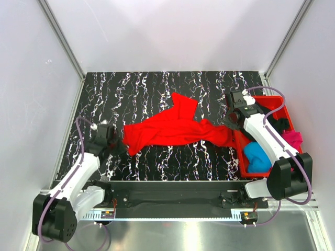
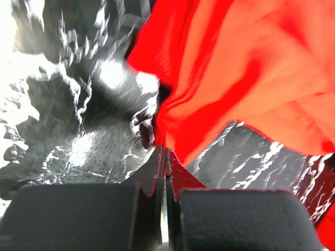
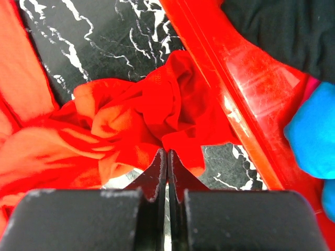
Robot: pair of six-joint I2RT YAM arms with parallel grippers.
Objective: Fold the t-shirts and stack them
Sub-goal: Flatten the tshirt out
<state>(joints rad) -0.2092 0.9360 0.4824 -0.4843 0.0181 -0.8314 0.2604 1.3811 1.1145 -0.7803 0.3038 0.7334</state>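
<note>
Red t-shirt (image 1: pixel 172 128) crumpled, stretched across table (image 1: pixel 157 89) centre. L gripper (image 1: pixel 123 145) jaws together, pinching shirt's 9 o'clock corner. R gripper (image 1: pixel 230 125) jaws together, pinching its 3 o'clock end, just beside red bin (image 1: pixel 245 170). Blue tee (image 1: pixel 256 157), black tee (image 1: pixel 280 124), pink tee (image 1: pixel 293 138) inside bin.

Bright even light; left wrist view blurred, glary.

Straight ahead of the left claw (image 2: pixel 166 151), the rumpled red shirt (image 1: pixel 172 128) fills the way, while bare table (image 2: pixel 78 104) lies open to its left. Just right of the right claw (image 3: pixel 167 152), the bin wall (image 3: pixel 225 57) bars passage. Ahead and left, some table shows beyond the cloth.
</note>
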